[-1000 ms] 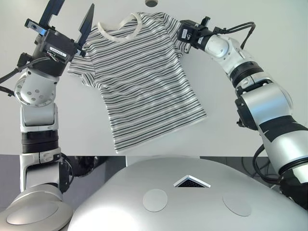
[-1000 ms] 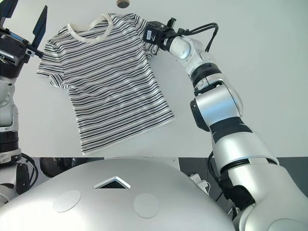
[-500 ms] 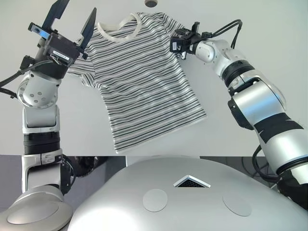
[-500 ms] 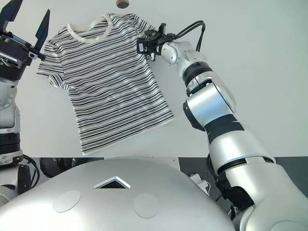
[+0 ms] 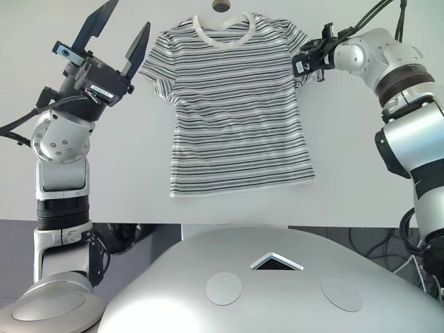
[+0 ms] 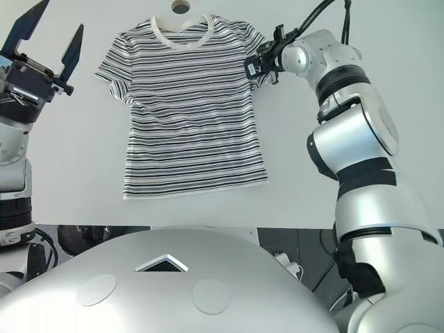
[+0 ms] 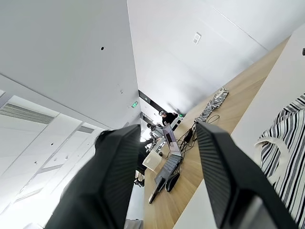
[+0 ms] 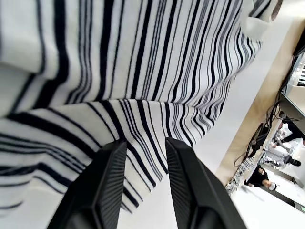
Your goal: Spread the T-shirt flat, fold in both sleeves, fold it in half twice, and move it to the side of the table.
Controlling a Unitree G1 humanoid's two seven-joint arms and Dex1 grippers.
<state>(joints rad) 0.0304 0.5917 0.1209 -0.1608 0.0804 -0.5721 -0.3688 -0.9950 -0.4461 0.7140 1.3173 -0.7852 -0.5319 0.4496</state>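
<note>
Though sleeve (image 5: 290, 38) seems pinched, T-shirt (image 5: 236, 104) lies flat.

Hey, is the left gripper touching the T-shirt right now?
Apart. In the right eye view, the open left gripper stands clear of the T-shirt, with a strip of bare table between its fingers and the nearest sleeve.

White table (image 5: 361, 173): striped T-shirt (image 5: 239, 104) lying flat, collar just by a small round mark (image 5: 220, 5).
</note>
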